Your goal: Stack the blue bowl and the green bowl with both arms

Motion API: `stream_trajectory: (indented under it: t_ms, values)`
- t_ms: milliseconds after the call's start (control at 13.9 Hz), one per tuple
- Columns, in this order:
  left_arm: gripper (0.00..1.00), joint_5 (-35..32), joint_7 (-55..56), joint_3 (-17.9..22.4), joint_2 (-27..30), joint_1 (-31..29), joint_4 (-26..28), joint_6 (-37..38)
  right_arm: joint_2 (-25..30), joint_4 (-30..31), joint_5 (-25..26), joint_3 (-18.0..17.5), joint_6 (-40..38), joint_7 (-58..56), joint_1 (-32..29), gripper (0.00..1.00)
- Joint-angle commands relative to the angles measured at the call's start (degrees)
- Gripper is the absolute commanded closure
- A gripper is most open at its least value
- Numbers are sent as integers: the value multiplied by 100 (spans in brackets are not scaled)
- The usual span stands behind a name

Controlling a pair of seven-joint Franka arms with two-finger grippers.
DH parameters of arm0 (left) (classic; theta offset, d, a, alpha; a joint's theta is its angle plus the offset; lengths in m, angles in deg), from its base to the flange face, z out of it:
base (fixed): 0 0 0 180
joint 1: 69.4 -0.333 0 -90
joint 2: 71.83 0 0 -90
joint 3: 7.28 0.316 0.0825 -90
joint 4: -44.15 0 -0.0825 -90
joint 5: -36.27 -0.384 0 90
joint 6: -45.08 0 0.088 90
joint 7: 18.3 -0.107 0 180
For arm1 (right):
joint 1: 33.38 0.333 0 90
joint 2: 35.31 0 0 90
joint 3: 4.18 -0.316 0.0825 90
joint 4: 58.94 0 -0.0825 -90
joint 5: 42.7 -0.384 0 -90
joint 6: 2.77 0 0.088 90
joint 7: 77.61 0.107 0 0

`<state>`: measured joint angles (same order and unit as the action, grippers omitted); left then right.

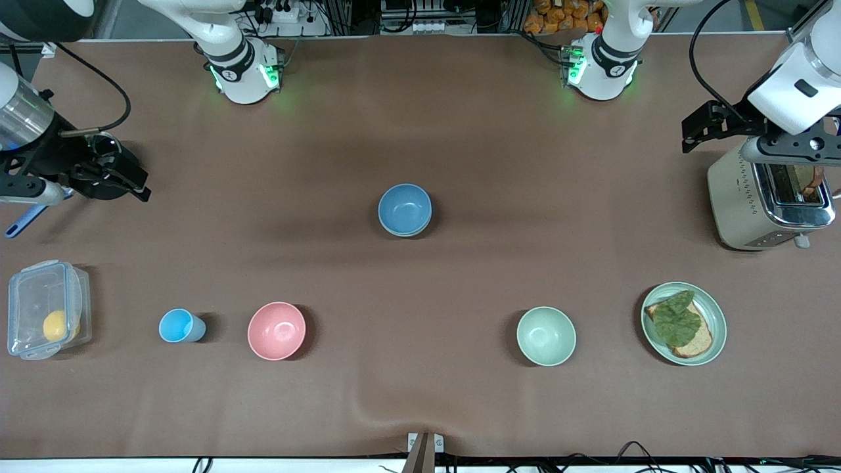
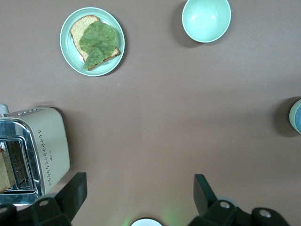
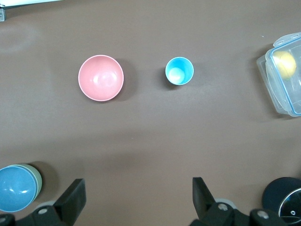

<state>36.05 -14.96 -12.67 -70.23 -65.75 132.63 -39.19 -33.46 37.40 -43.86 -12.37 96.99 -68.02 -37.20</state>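
Note:
The blue bowl (image 1: 405, 207) stands at the table's middle, nested inside a pale mint-green bowl (image 1: 420, 228) whose rim shows under it. The pair also shows in the right wrist view, the blue bowl (image 3: 16, 189) inside the green one (image 3: 36, 175). A second green bowl (image 1: 546, 336) stands alone nearer the front camera, toward the left arm's end; it also shows in the left wrist view (image 2: 206, 19). My left gripper (image 1: 713, 128) (image 2: 138, 186) is open and empty, up beside the toaster. My right gripper (image 1: 115, 174) (image 3: 138, 188) is open and empty at the right arm's end.
A pink bowl (image 1: 276, 330) and a small light-blue cup (image 1: 177, 326) stand near the front. A clear box (image 1: 46, 318) holds a yellow thing. A green plate (image 1: 716, 315) carries bread and a leaf. A toaster (image 1: 762, 197) stands under the left hand.

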Motion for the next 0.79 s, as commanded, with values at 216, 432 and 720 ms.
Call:
stream_trajectory:
  t_ms: [216,432,720]
  values:
    - [0,66,-88,30,-54,-118,-68,-195,149,140,115,10,53,-27,31,0]
    - [0,48,-105,4,-54,-118,-59,-195,149,140,133,54,53,-88,31,0]
    - [0,31,-114,-5,-54,-118,-41,-195,149,149,212,45,44,-71,31,0]
